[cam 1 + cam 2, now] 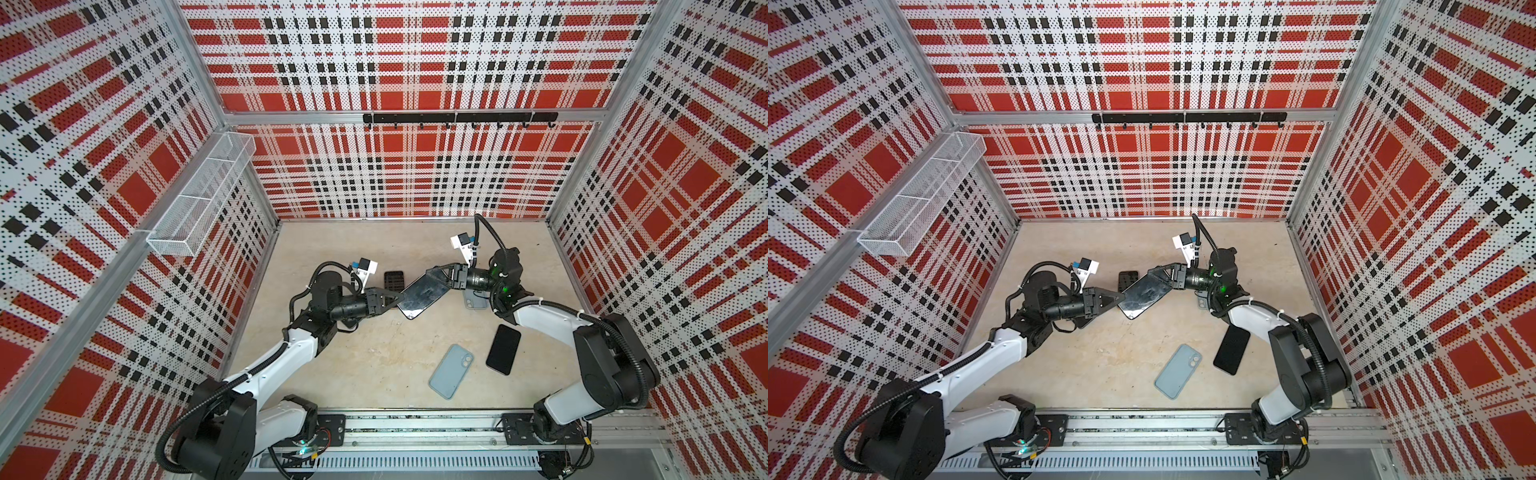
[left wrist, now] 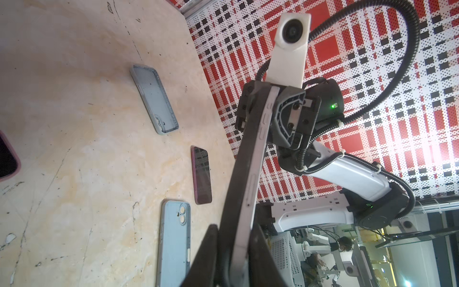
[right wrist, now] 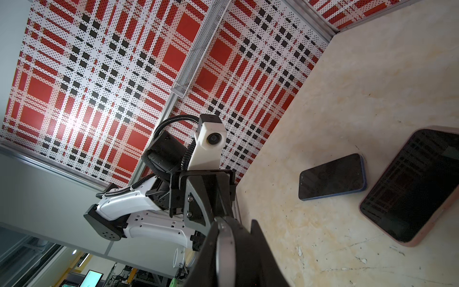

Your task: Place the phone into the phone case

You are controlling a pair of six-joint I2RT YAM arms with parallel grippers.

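**Gripping phone [image 1: 420,296] at both ends**

Clamps left jaws and right jaws on opposite ends of the phone, likely to steady it. Holds it tilted above the tabletop [image 1: 374,353], near the open blue case [image 2: 154,99], not inside.

Top views: bright, even light from above, sharp, only soft shadows on worktop [image 1: 374,357]. Strong wide-angle bend toward wall [image 1: 104,187] edges. Wrist views: hot glare patch on wall, phone [image 2: 250,174] near lens blurred, far bkgd dim.
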